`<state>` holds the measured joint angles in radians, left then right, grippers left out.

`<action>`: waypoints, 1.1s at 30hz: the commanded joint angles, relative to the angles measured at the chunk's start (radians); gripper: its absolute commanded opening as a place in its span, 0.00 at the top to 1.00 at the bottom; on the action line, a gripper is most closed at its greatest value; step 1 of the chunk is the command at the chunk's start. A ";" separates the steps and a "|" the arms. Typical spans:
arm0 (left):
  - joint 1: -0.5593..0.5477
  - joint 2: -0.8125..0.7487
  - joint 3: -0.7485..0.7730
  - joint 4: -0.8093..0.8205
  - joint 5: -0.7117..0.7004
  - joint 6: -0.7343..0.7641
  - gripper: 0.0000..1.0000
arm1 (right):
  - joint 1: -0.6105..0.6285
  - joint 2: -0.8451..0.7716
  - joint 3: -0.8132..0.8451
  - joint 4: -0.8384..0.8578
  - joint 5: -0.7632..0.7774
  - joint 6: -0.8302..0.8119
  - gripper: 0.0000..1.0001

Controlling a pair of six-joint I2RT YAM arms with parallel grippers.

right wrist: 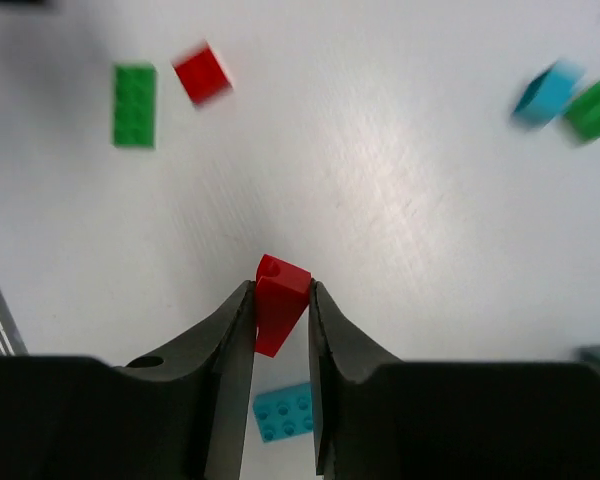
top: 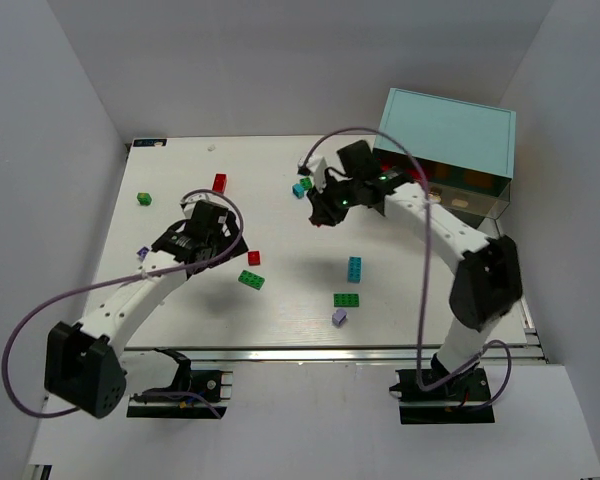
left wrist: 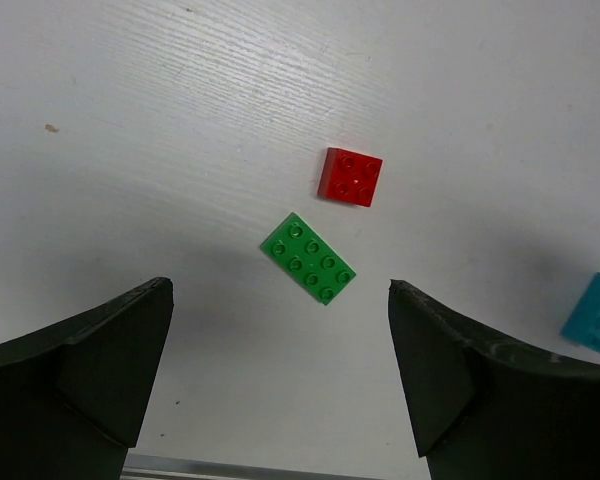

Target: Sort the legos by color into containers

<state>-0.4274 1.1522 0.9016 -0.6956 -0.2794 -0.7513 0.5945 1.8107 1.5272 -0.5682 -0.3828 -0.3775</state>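
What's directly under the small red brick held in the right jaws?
A cyan studded brick lies on the white table below the small red brick, seen between the right jaws; they hide its edges.

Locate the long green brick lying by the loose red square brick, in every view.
Top external: green brick left of centre.
Left wrist: green brick at centre.
Right wrist: green brick upper left, blurred.
Shared landmark: red square brick beside it.
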 commanded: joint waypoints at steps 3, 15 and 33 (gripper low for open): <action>0.001 0.148 0.108 0.022 0.019 0.115 0.02 | -0.084 -0.189 0.091 0.054 -0.153 -0.094 1.00; 0.001 0.305 0.155 0.091 0.088 0.207 0.02 | -0.374 -0.176 0.312 -0.068 0.056 0.011 1.00; 0.001 0.438 0.220 0.107 0.137 0.267 0.02 | -0.504 -0.036 0.373 -0.231 0.007 -0.100 0.37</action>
<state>-0.4274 1.6028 1.0935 -0.6121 -0.1673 -0.4965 0.1051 1.7805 1.8538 -0.7845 -0.3534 -0.4580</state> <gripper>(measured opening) 0.978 0.600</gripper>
